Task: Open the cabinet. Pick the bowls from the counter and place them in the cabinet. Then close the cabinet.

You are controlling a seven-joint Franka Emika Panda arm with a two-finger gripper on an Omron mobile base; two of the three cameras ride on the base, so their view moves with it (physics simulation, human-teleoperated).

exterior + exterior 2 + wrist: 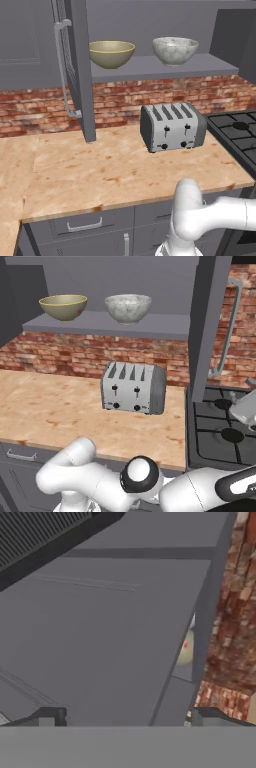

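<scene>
Ahead of the tool [125,722], the cabinet [80,70] is standing open, its grey door panel looming close. Inside, the olive bowl [112,53] and marbled bowl [175,50] are sitting apart on the shelf. The tool's jaws are gaping wide, holding nothing.

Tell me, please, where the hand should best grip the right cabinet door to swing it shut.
Probably the long vertical bar handle on the open right door, taken mid-length from its outer face. It stands off the panel, leaving room for fingers, and sits far from the hinges.
</scene>
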